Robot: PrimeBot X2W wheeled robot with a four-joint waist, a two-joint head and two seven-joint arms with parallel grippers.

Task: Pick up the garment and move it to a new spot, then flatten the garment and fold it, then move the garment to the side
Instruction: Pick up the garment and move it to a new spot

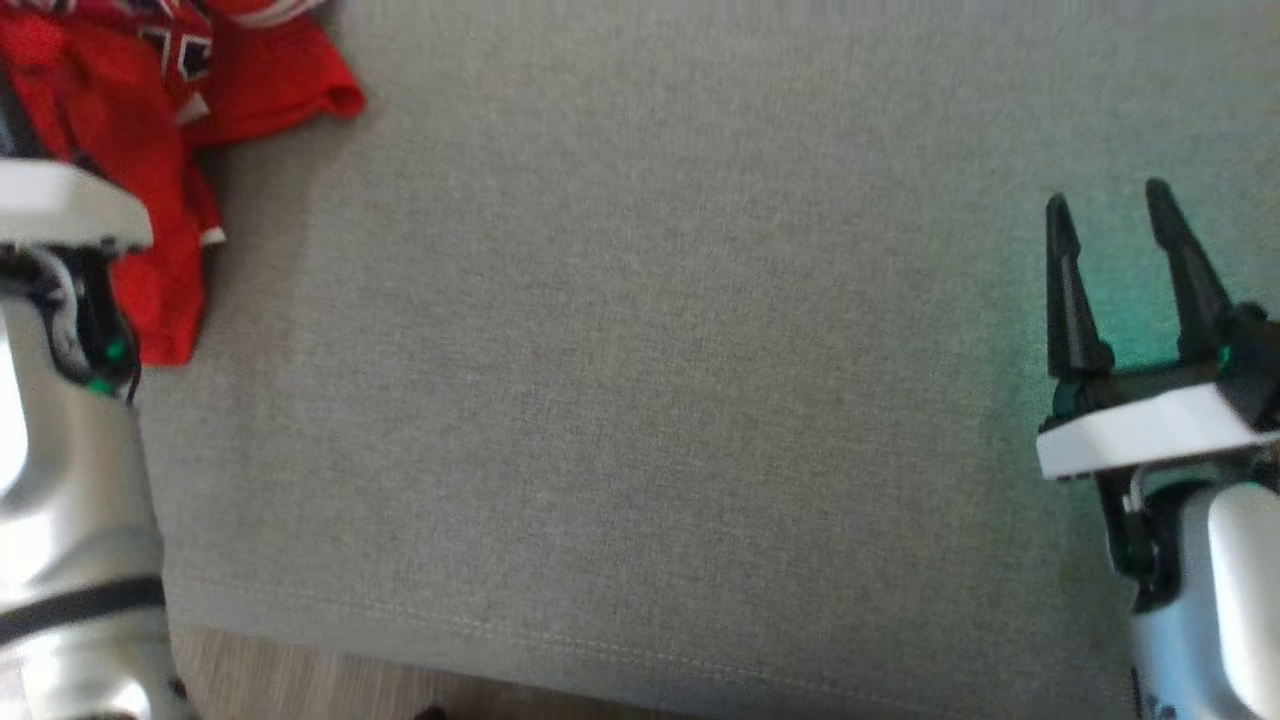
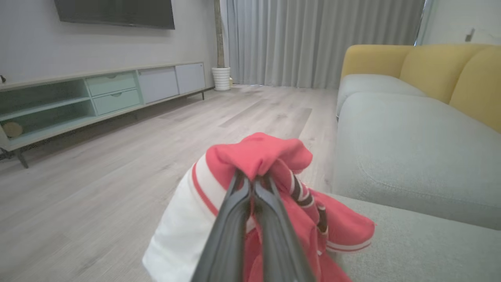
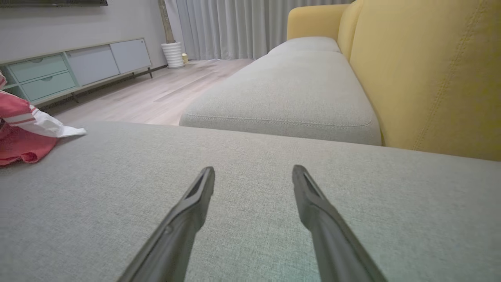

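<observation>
The garment (image 1: 150, 120) is a crumpled red shirt with white and dark trim, bunched at the far left corner of the grey sofa cushion (image 1: 650, 350). In the left wrist view my left gripper (image 2: 252, 184) is shut on a fold of the garment (image 2: 262, 154), fingers pressed together with red cloth over the tips. In the head view the left arm's pale forearm (image 1: 60, 480) covers part of the cloth. My right gripper (image 1: 1105, 210) stands open above the cushion at the right, nothing between its fingers (image 3: 195, 196). An edge of the garment (image 3: 23, 133) lies far to its left.
The sofa's yellow backrest (image 3: 422, 78) rises at the right, with a second grey cushion (image 3: 285, 90) beyond. Pale wooden floor (image 2: 98, 164) runs past the sofa's edge to a low TV cabinet (image 2: 98, 94), grey curtains (image 2: 313, 39) and a white pot (image 2: 221, 78).
</observation>
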